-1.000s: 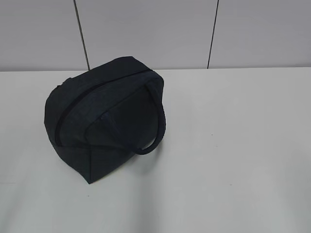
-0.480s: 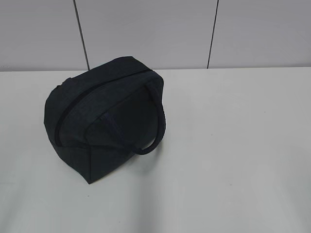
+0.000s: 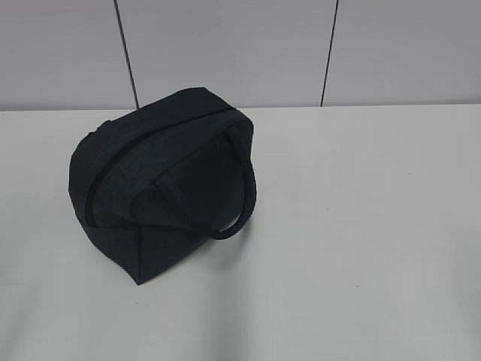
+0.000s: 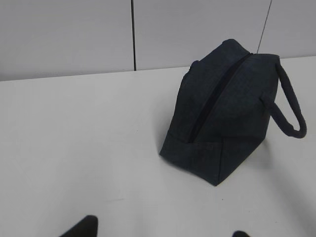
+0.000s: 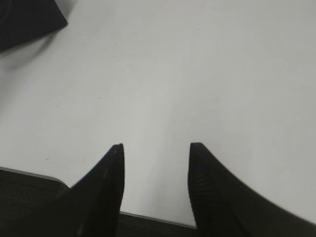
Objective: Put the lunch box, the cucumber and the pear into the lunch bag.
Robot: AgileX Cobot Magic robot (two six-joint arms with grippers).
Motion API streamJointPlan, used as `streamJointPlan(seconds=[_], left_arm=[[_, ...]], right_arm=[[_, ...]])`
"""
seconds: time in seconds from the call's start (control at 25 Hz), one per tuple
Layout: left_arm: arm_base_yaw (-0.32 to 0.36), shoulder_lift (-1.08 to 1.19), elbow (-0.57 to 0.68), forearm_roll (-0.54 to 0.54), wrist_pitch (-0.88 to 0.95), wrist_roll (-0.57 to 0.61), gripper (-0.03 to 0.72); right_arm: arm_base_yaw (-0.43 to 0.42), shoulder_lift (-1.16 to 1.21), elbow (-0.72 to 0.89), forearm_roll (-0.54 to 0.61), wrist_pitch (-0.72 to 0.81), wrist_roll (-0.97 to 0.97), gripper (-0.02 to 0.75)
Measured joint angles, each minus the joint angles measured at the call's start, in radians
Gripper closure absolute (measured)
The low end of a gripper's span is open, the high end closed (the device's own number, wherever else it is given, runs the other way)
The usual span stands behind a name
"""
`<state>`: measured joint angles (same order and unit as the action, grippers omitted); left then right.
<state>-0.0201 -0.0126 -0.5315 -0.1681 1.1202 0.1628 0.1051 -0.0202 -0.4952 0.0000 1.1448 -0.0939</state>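
White table (image 3: 361,226) holds my zipped lunch bag (image 3: 150,188) far left; both grippers, left gripper (image 4: 160,233) and right gripper (image 5: 155,148), wait parted, empty.

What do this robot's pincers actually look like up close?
Only fingertips show. The right pincer has two black, wedge-shaped fingers tapering to blunt points, with a fine ribbed texture. Of the left pincer just two dark tips peek in. No cables, markings or arms are visible.
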Motion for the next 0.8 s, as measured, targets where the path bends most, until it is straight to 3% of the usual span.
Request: streamJointPlan(seconds=[0.8], left_arm=[[-0.006,-0.001,0.0,0.0,0.0,0.0,0.221]], right_arm=[[-0.004,0.0,0.0,0.0,0.0,0.002,0.401]])
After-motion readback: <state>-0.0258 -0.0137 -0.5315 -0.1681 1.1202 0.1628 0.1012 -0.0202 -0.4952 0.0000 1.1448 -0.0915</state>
